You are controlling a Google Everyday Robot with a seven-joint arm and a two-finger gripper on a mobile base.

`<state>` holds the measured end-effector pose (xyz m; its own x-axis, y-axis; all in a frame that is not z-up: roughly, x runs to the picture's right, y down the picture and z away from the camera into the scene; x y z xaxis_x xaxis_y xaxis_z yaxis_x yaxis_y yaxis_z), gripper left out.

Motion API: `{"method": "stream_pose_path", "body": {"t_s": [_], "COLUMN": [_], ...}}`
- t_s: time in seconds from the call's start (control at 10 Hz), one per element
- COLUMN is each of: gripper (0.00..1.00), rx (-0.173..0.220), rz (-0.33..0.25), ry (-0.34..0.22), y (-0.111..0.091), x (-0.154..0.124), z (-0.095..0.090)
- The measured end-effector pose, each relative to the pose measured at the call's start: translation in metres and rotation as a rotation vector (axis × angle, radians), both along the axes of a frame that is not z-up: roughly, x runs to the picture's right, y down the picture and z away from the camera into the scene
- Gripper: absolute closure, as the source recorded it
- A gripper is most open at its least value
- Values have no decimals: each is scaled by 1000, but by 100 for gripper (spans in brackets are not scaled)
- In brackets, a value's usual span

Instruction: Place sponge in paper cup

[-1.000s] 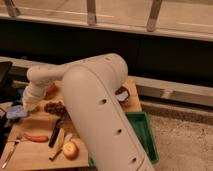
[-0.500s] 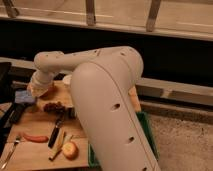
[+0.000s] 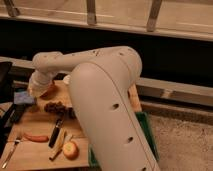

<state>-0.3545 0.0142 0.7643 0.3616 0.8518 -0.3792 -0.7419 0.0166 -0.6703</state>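
The blue sponge (image 3: pixel 22 96) is held up by my gripper over the left edge of the wooden table (image 3: pixel 30 122). My gripper (image 3: pixel 37 89) is at the end of the white arm, just right of the sponge and well above the table. Its fingers are hidden by the wrist. An orange-red bowl (image 3: pixel 50 91) shows right beside the gripper. A small pale shape (image 3: pixel 66 79) behind the forearm may be the paper cup; most of it is hidden by the arm.
My big white arm link (image 3: pixel 110 110) covers the table's middle and right. In front lie a dark cluster (image 3: pixel 55 106), a black-handled knife (image 3: pixel 56 132), a red sausage-like piece (image 3: pixel 35 137), an apple (image 3: pixel 70 150) and a fork (image 3: pixel 11 152). A green bin (image 3: pixel 149 135) stands at the right.
The arm's upper link has swung up and toward the camera and hides more of the table. The wrist end has shifted slightly and stays by the sponge and the bowl.
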Motion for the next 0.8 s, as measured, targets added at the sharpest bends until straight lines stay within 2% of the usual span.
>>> {"method": "stream_pose_path", "body": {"t_s": [0.2, 0.4, 0.6, 0.8], "gripper": [100, 100, 100, 100], "rx": [6, 18, 29, 14], "rz": [30, 104, 184, 246], "ry": [29, 68, 92, 133], "y": [-11, -32, -42, -54], "x": [17, 57, 93, 133], "z": [8, 21, 25, 34]}}
